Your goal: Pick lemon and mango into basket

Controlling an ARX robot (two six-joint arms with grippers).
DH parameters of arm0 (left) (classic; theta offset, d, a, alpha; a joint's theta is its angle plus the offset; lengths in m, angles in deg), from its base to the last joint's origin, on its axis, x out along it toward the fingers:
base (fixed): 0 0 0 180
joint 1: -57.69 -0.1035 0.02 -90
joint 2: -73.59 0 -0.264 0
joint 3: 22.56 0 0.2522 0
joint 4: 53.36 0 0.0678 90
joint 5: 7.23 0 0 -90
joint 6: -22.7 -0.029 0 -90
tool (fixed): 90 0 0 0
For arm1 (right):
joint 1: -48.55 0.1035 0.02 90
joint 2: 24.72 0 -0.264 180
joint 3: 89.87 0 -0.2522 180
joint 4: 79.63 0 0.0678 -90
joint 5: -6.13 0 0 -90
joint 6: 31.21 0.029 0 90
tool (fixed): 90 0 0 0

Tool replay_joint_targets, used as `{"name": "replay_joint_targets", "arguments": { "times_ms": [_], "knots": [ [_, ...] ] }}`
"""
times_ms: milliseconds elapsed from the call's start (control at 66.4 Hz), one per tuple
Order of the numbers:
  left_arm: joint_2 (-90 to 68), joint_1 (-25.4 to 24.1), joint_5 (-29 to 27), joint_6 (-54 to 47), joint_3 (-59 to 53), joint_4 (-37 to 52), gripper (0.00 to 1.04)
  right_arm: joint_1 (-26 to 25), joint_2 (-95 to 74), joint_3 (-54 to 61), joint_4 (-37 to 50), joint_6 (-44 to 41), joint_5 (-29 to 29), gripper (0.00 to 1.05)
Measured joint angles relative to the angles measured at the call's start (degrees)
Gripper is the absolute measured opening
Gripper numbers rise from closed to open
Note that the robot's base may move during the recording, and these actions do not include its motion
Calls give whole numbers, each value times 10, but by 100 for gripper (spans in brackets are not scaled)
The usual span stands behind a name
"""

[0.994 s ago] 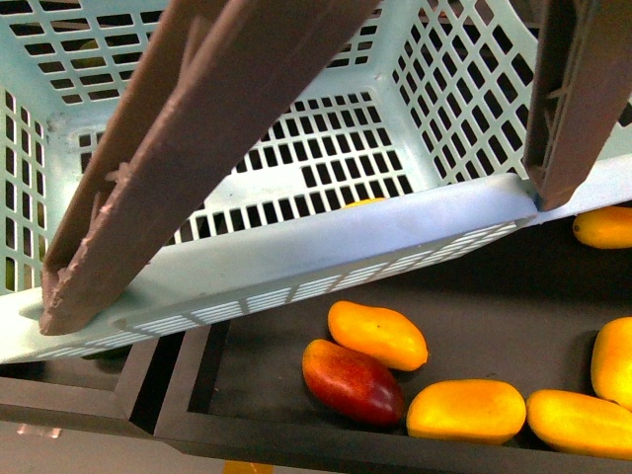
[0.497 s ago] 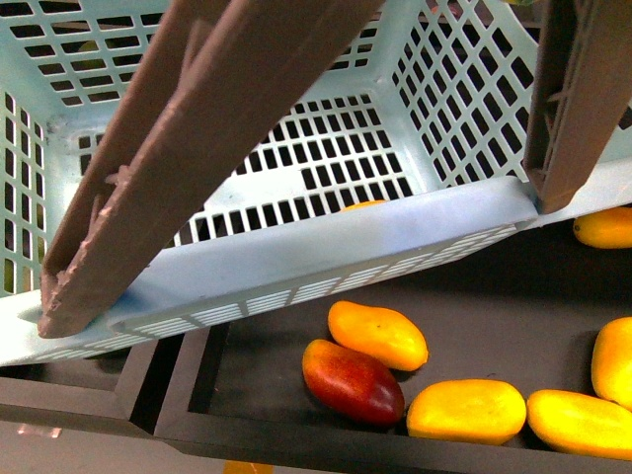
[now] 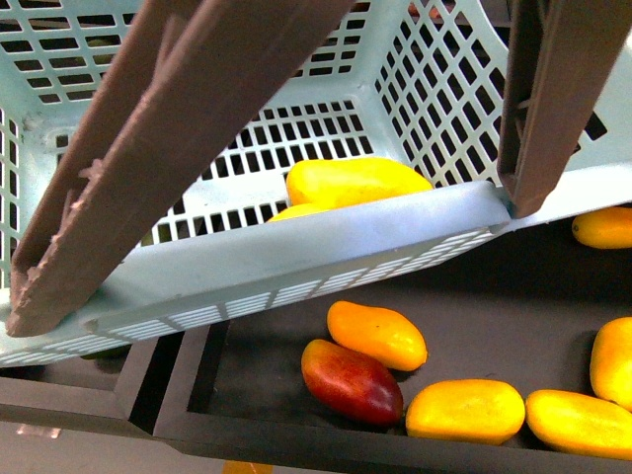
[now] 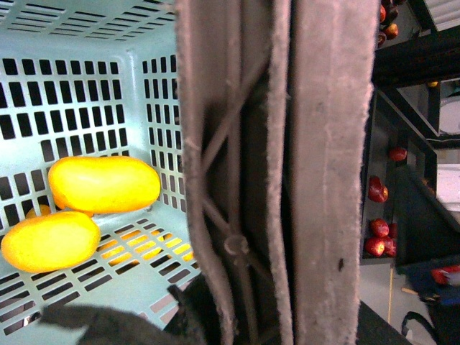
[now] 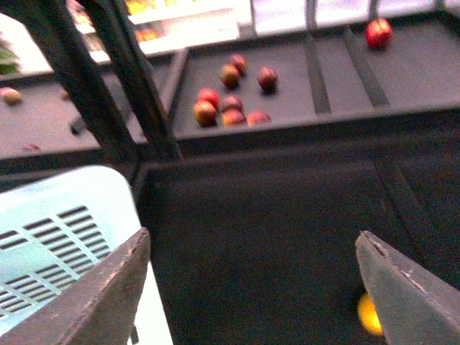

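Observation:
The teal lattice basket [image 3: 296, 252] hangs tilted, close to the front camera, its brown handles [image 3: 188, 128] across the view. Two smooth yellow fruits lie inside it. The longer one [image 3: 355, 181] looks like the mango; the other [image 3: 296, 210] is half hidden by the rim. Both show in the left wrist view, one [image 4: 104, 185] beside the other [image 4: 49, 241]; I cannot tell which is the lemon. My left gripper [image 4: 244, 316] is shut on the basket's handle [image 4: 287, 165]. My right gripper [image 5: 251, 287] is open and empty over a dark tray, beside the basket's corner [image 5: 57, 230].
Below the basket a dark tray [image 3: 494, 296] holds several yellow-orange mangoes [image 3: 377, 334] and one dark red mango [image 3: 352, 380]. A small yellow fruit [image 5: 369, 314] lies by my right fingertip [image 5: 410, 295]. Red fruits [image 5: 230, 100] sit in a farther tray.
The basket has shifted to the left, and the two yellow fruits have come into view inside it, where only a sliver of orange showed before.

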Motion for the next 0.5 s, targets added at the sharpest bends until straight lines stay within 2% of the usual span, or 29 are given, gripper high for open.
{"name": "replay_joint_targets", "arguments": {
  "times_ms": [15, 45, 105, 452, 497],
  "knots": [
    [0, 0, 0, -1, 0, 0, 15, -6, 11, 29, 55, -27, 15, 79],
    [0, 0, 1, -2, 0, 0, 15, -13, 26, 67, 113, -55, 29, 72],
    [0, 1, 6, 0, 0, 0, 15, -30, 49, 124, 164, -82, 45, 59],
    [0, 1, 5, 0, 0, 0, 15, -93, 152, 273, 202, -111, 102, 3],
    [0, 1, 5, 1, 0, 0, 15, -99, 164, 286, 203, -112, 110, 2]
  ]
}}
